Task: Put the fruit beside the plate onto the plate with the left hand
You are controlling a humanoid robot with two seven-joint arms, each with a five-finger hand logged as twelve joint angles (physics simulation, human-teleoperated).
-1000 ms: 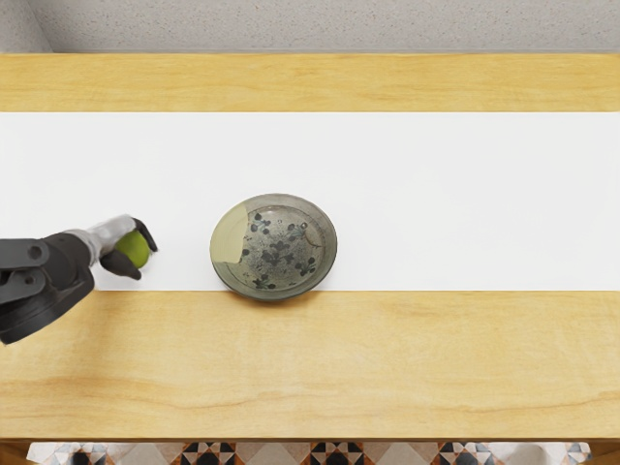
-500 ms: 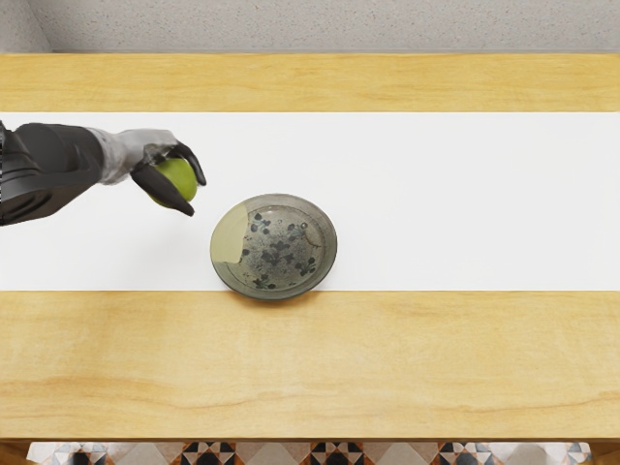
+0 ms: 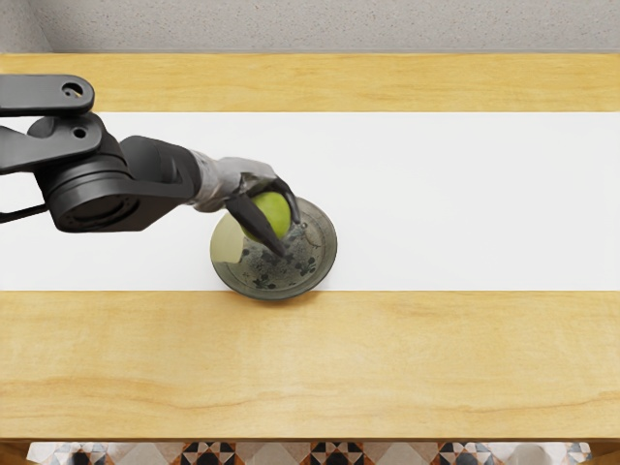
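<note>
The left hand [image 3: 254, 205] now sits over the plate [image 3: 315, 254], where half a second ago it was off to the plate's left, nearer the desk's far edge. Its dark fingers [image 3: 263, 232] are wrapped around the green fruit [image 3: 272, 213], the same grasp as in both earlier frames. The fruit has travelled from the white runner [image 3: 465, 194] near the left edge of the desk [image 3: 310, 358] to a spot above the plate's far part. Whether it touches the plate's surface cannot be told. The left arm [image 3: 107, 179] reaches much farther in from the left edge than before. The plate has not moved: it lies at the runner's near edge, about midway along the desk.
</note>
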